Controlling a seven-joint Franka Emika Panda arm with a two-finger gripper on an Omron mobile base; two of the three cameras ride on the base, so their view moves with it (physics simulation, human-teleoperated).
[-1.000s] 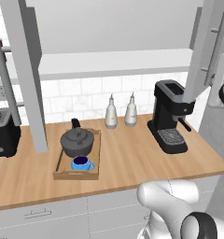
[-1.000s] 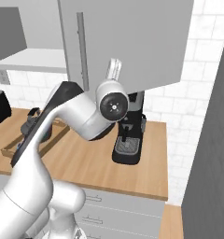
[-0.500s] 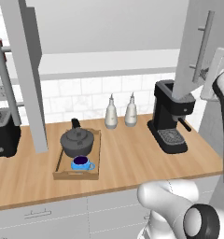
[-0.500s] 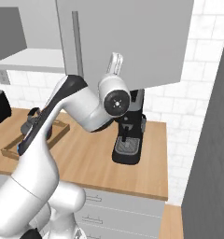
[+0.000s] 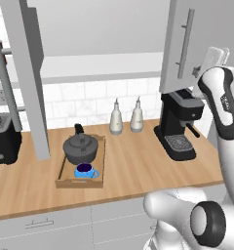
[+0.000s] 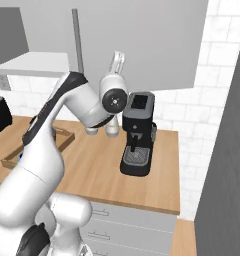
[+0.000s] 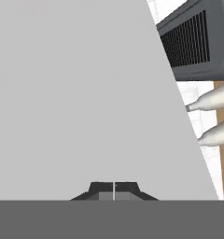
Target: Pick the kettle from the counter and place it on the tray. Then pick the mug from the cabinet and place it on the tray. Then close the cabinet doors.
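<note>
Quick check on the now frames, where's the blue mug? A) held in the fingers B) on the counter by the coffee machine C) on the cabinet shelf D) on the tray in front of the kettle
D: in the left base view the mug sits inside the tray, just in front of the kettle.

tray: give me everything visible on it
The tray is a shallow rectangular light wood piece with a raised rim, lying flat on the counter left of the two white bottles. The dark grey kettle sits at its back and the blue mug at its front. A corner shows in the right base view.
</note>
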